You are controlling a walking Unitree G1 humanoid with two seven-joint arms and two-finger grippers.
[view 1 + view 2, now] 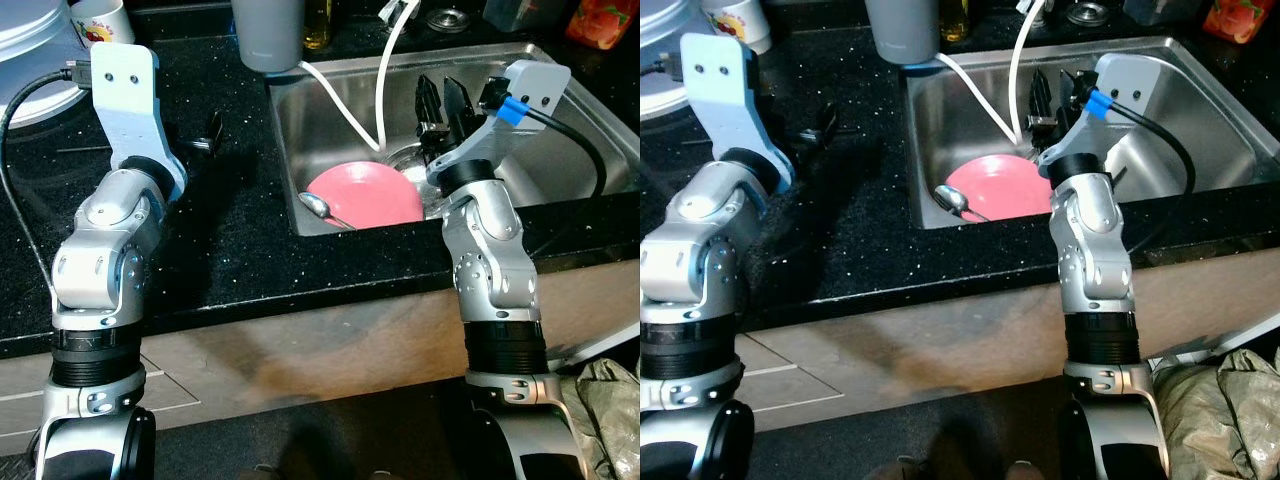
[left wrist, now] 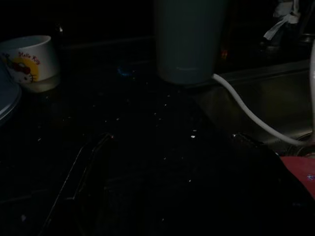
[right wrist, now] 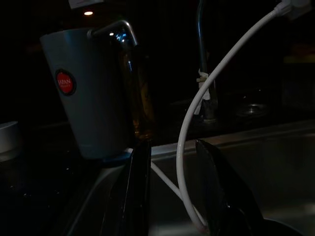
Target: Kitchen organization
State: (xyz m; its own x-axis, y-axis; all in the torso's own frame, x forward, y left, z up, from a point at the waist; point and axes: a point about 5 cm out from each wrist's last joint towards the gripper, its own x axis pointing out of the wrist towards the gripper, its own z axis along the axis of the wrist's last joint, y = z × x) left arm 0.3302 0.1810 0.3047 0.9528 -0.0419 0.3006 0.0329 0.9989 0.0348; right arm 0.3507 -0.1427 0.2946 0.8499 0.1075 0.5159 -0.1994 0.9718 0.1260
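Right now the right gripper (image 1: 441, 101) hangs over the steel sink (image 1: 570, 110) with its two black fingers (image 3: 140, 187) parted and nothing between them. Just below and toward the robot from those fingers lies the pink plate (image 1: 366, 194), flat on the sink floor. A metal spoon (image 1: 318, 206) rests at the plate's near-left rim, bowl end farther from the fingers, its handle running slantwise across the plate's edge. Judged from this, the right arm is much the nearer to both, and the coming move turns on a short drop down and slightly back.

Ahead of the fingers a white hose (image 3: 197, 108) curves down into the sink, passing between them in the right wrist view. Beyond it, to the fingers' left, stands a grey tumbler (image 3: 88, 93) on the desk (image 1: 230, 220) edge; its round red badge carries writing too small to read.

The left gripper (image 1: 212, 135) hovers low over the black desk, well apart from the sink; whether its fingers are parted I cannot tell. Beyond it sits a white mug (image 2: 29, 61) printed with a Hello Kitty figure and name.
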